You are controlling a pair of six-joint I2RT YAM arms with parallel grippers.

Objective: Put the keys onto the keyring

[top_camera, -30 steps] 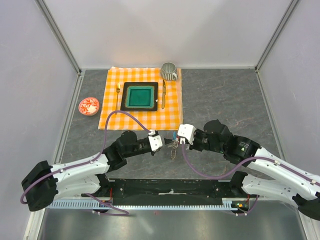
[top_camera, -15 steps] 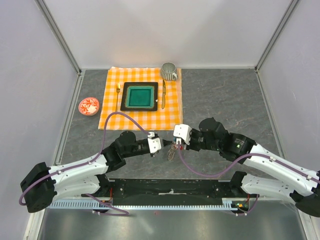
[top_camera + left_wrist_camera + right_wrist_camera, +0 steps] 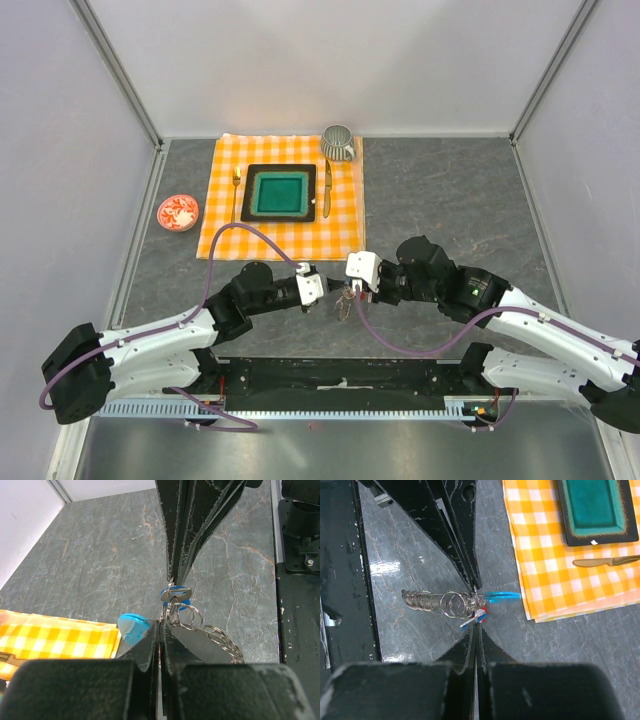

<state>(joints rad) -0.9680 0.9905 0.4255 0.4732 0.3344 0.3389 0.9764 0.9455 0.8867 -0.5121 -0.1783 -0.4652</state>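
While the left gripper (image 3: 160, 627) is pinched shut, apparently on one end of the keyring (image 3: 425, 600), the coil dangles between both arms over the table (image 3: 450, 200), just off the placemat (image 3: 285, 235). Right gripper (image 3: 476, 628) is clamped on a key (image 3: 476, 615) at the ring. Light, floppy, slippery metal: hold close to the opening, not the slack.

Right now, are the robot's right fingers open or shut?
Shut. In the right wrist view, the right fingers press together with no gap, pinching a key at their tips, next to the keyring.
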